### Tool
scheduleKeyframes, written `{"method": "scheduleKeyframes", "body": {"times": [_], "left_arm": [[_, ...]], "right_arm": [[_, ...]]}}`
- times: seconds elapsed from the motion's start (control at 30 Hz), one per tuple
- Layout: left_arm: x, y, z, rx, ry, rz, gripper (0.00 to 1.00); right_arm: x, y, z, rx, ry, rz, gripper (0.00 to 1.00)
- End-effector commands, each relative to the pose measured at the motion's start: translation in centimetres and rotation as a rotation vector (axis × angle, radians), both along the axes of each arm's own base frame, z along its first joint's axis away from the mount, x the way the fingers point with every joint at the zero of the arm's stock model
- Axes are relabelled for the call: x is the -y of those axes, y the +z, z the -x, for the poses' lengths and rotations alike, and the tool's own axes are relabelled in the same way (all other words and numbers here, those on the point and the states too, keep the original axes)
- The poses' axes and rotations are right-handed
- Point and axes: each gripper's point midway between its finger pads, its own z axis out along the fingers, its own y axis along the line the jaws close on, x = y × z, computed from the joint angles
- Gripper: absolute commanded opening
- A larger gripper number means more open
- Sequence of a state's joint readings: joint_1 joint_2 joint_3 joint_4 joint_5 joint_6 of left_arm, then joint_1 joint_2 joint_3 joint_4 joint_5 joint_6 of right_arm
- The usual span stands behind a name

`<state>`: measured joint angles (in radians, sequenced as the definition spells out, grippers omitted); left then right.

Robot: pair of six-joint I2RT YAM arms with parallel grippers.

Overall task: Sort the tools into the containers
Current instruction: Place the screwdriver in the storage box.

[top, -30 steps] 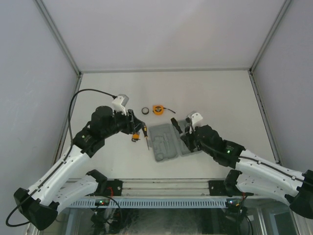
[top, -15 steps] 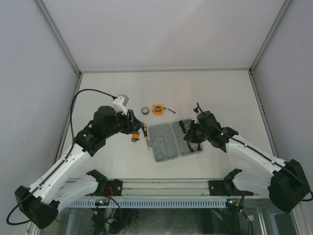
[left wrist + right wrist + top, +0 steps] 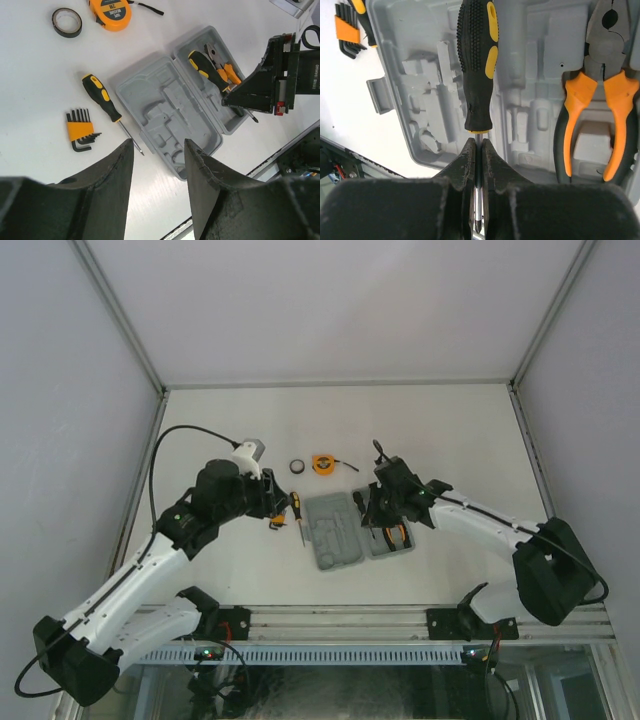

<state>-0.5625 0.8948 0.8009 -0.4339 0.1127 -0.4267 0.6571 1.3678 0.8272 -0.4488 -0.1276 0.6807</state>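
- Screwdriver (blk/yellow handle): right jaws clamped on its bare shaft. Handle sticks out over the tool case, approx above the ridge btwn the two halves, near the pliers. Touching the tray or hovering: can't tell.
- Change over last sec: right arm has swung round. Forearm earlier came in from the near right, now reaches in more from the side. Jaws' spot over the case hardly shifts and the grip is unchanged, still shut on the shaft.
- Pliers were under the arm in top view earlier; now they show in the right half.
- Left jaws: apart, empty, hovering over the bench by the case's left edge; barely moved.
- Meaning: prob. lining up to seat the screwdriver in the case; not let go yet.
- Left outside on bench: 2nd screwdriver, hex-key set, tape measure, black ring.
- Writing: tape measure has a dark label w/ white print, partly readable: "2M". White lettering on right arm's housing reads "DAMIAO". No brand seen on case.
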Motion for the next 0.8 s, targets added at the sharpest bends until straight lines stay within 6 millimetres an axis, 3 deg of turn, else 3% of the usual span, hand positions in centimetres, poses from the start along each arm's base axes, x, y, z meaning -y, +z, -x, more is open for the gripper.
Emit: {"method": "scheduleKeyframes", "body": {"times": [0.0, 0.4, 0.77], "left_arm": [[-0.3, -0.6, -0.1, -0.010, 0.016, -0.003, 0.49], [-0.3, -1.0, 0.2, -0.020, 0.012, -0.006, 0.49], [-0.2, -1.3, 0.1, -0.031, 0.010, -0.007, 0.49]], "right_arm": [[-0.8, 0.4, -1.6, 0.014, -0.054, 0.013, 0.00], [-0.7, -1.2, -3.7, 0.010, -0.057, 0.106, 0.01], [-0.5, -2.3, -3.8, -0.031, -0.031, 0.129, 0.10]]}}
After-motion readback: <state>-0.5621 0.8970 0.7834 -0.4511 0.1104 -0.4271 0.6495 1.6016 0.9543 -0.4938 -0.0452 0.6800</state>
